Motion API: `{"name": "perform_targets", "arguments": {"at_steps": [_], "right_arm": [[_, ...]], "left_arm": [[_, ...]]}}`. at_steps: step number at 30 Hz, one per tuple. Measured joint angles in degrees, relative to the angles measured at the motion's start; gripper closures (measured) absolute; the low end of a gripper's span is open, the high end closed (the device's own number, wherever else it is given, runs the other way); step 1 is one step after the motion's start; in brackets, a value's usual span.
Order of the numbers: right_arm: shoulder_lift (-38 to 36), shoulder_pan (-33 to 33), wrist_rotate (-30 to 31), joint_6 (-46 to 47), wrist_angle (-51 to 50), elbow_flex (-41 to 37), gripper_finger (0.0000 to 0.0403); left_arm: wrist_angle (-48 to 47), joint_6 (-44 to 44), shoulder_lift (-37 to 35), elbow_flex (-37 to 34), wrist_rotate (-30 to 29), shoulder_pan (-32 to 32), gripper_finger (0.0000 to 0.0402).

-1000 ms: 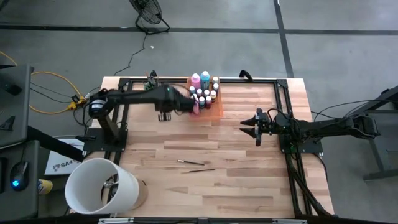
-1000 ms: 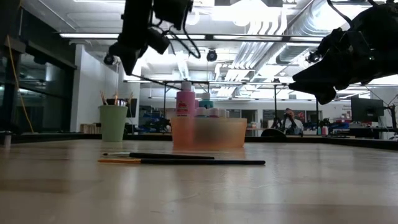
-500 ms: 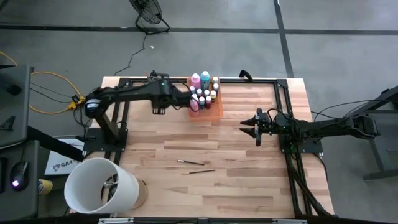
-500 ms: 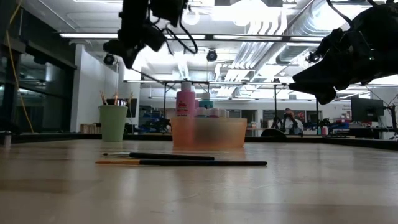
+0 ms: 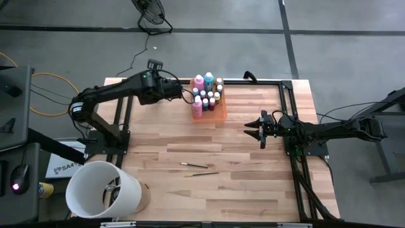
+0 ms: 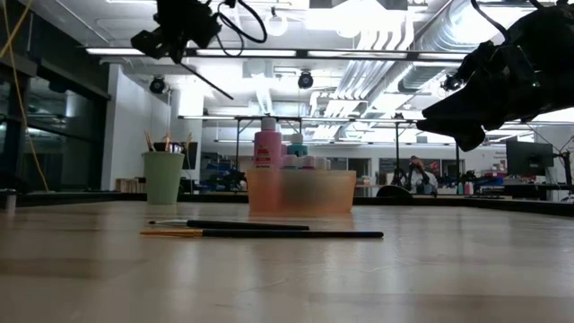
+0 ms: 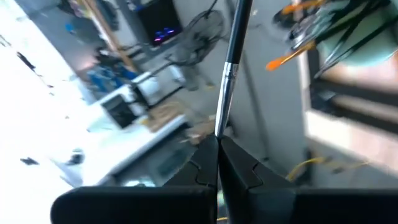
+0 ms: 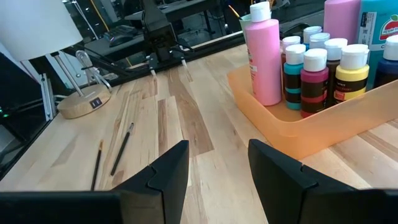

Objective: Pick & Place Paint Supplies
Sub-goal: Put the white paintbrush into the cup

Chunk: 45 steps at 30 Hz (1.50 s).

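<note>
Between the left pincer (image 7: 217,146) fingers, a brush (image 7: 231,59) sticks out.

Bright ceiling lights, glare, blurred left wrist view

I see a translucent orange tray (image 8: 323,127) holding a pink bottle (image 8: 263,57), a teal bottle (image 5: 209,80), and small bottles (image 8: 314,83) with white caps, on pale striped wood (image 5: 253,177).

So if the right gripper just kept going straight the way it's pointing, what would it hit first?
Probably nothing on the table: the open right gripper points across bare wood, passing beside the orange tray rather than into it. Depth beyond is unclear.
</note>
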Motion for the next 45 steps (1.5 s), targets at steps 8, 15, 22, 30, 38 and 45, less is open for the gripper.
{"name": "perform_targets", "arguments": {"at_steps": [8,15,22,30,38,45], "right_arm": [[0.0,0.0,0.0,0.0,0.0,0.0,0.0243],[0.0,0.0,0.0,0.0,0.0,0.0,0.0243],[0.0,0.0,0.0,0.0,-0.1,0.0,0.0243],[0.0,0.0,0.0,0.0,-0.1,0.0,0.0243],[0.0,0.0,0.0,0.0,-0.1,0.0,0.0243],[0.0,0.0,0.0,0.0,-0.1,0.0,0.0243]], "left_arm": [[0.0,13.3,-0.1,-2.6,-9.7,0.0,0.0401],[0.0,18.0,-0.7,-11.3,-12.2,0.1,0.0401],[-0.1,19.7,-0.7,-20.7,-14.7,4.0,0.0401],[0.0,19.1,0.0,-27.2,-19.1,8.9,0.0401],[2.1,19.8,0.0,-27.3,-20.9,9.0,0.0401],[6.1,22.6,0.2,-27.2,-20.6,9.0,0.0401]]}}
